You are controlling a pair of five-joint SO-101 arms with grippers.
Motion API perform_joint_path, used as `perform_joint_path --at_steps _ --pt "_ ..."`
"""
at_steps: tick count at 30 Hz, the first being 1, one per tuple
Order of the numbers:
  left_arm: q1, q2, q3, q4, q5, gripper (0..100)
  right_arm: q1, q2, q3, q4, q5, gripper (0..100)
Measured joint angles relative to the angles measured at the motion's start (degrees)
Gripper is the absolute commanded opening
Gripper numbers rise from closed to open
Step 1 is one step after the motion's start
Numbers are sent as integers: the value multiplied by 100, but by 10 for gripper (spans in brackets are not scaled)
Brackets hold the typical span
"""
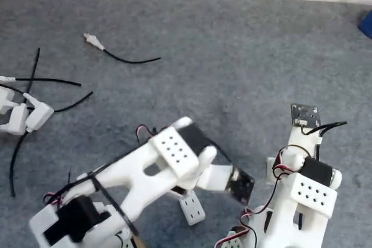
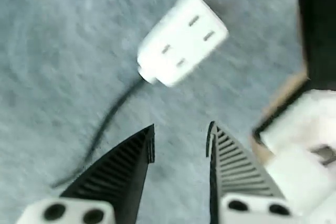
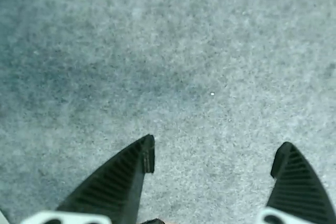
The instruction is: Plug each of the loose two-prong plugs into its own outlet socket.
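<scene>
Outlet socket (image 2: 181,38) lies on grey carpet (image 1: 232,56), left end effector (image 2: 181,129) and right end effector (image 3: 215,145) both spread apart.

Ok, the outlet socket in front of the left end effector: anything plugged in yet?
Empty. The outlet socket shows all four slots bare in the left wrist view.

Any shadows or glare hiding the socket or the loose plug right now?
High view: even light, no glare; plug unshaded, socket partly under an arm. Left wrist view: socket slots plainly lit. Right wrist view: soft shadow on carpet ahead of the right gripper.
</scene>
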State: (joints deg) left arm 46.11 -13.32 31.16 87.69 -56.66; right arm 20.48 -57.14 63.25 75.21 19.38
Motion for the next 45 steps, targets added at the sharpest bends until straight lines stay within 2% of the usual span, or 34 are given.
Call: perform_joint_path --at_steps 3,6,9,13,24,27,32,37,45 --pt "26 -70 536 -870 -70 183 202 0 0 -35 193 343" --pt "26 -70 1002 -1653 -70 185 800 0 0 -123 308 343" --pt "53 -88 1187 -1952 -79 184 1275 0 0 -220 308 343" --pt "149 -158 1248 -2004 -79 184 1486 0 0 -273 343 343" --pt "492 -158 1248 -2110 185 182 2954 0 -273 -624 343 343" --pt "659 -158 1248 -2092 237 182 3059 0 -571 -624 343 343" --pt "993 -158 1248 -1758 730 182 3095 0 -967 -624 246 343" --pt "1046 -202 1248 -1600 879 186 3235 0 -1002 -712 246 343" --pt "1108 -1380 1266 -1196 888 226 3481 0 -1002 -985 237 343"
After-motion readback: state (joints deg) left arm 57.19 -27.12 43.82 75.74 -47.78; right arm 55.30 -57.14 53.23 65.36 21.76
